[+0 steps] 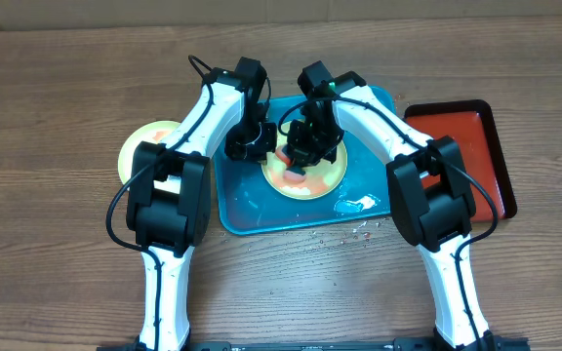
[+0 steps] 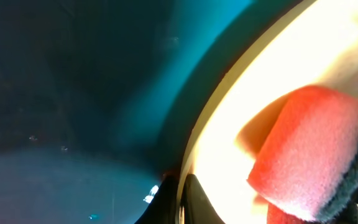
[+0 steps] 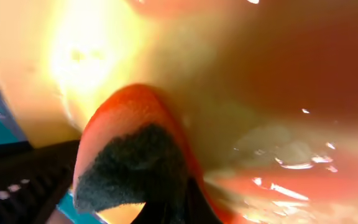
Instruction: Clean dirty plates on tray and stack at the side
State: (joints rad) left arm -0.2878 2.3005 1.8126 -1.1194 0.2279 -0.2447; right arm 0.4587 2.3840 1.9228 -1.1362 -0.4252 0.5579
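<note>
The turquoise tray (image 1: 252,210) sits in the middle of the tabletop (image 1: 57,88) and holds one pale yellow-green plate (image 1: 327,175), lying flat toward its centre-right. In the right wrist view the plate's surface is wet and glossy, smeared with red-orange sauce over much of its far side. A whitish, foamy patch (image 1: 359,205) lies on the tray floor just beside the plate, near the right front corner.

Both arms reach into the tray from either side. The left gripper (image 1: 260,151) is at the plate's left edge. In its wrist view the pale rim runs down between its two fingers (image 2: 199,200), which are pinched on it. The right gripper (image 1: 302,161) hangs over the plate and is clamped on a sponge (image 3: 129,149), orange-red with a dark green scouring face, which is pressed against the plate's surface.

A second plate (image 1: 149,141), also pale yellow-green, rests on the tabletop just left of the tray, partly hidden by the left arm. Whether more lie under it I cannot tell. A smaller red tray (image 1: 461,136) with a dark rim lies to the right of the turquoise one. Small drops of water are scattered on the tabletop at the turquoise tray's front edge.
</note>
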